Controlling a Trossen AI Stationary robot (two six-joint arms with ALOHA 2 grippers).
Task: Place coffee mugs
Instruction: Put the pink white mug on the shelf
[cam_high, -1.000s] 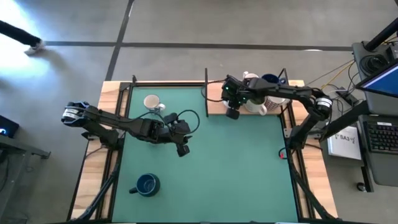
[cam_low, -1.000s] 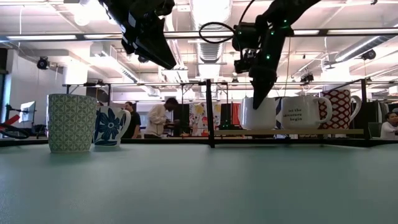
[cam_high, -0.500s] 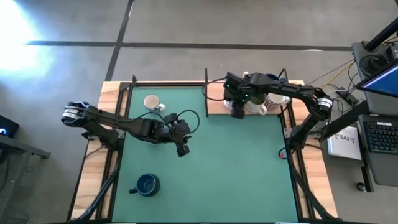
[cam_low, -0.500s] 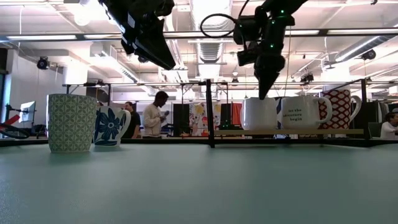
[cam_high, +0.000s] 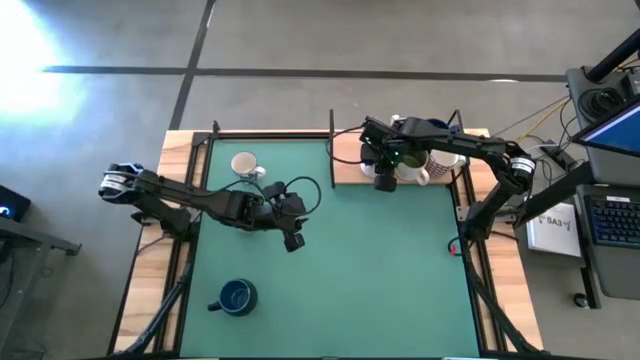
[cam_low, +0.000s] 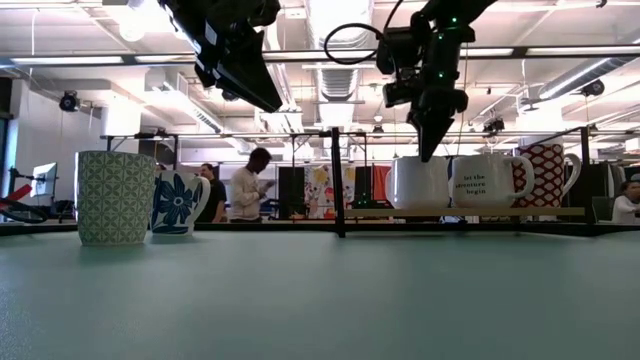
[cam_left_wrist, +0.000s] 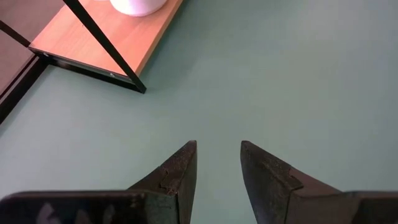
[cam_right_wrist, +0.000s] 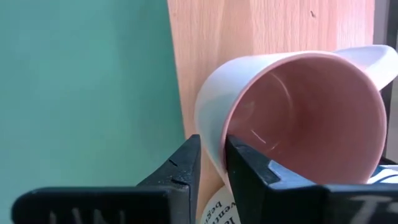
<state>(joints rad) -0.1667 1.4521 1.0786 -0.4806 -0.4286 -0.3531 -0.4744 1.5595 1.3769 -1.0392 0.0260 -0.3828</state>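
A white mug with a pink inside (cam_right_wrist: 298, 118) stands upright on the wooden shelf (cam_high: 345, 170) at the table's far right, next to a white mug with lettering (cam_low: 485, 182). My right gripper (cam_right_wrist: 212, 155) hangs over this mug (cam_low: 418, 185), pointing down and slightly open. One finger is over the inside of the rim and one outside it, with the tips at rim height (cam_low: 428, 152). My left gripper (cam_high: 293, 240) is open and held high over the middle of the green mat (cam_left_wrist: 219, 158). It holds nothing.
A green-patterned mug (cam_low: 115, 197) and a white mug with a blue flower (cam_low: 180, 203) stand on the mat's left half. From above they show as a dark mug (cam_high: 237, 296) near the front and a cream one (cam_high: 243, 163) farther back. More mugs crowd the shelf's right end (cam_high: 435, 135). Black frame posts (cam_low: 337, 180) edge the shelf.
My right gripper has risen from down inside the pink-lined mug to rim height and shifted slightly toward the table's right. The mug has stayed standing on the shelf. A person walks in the room behind.
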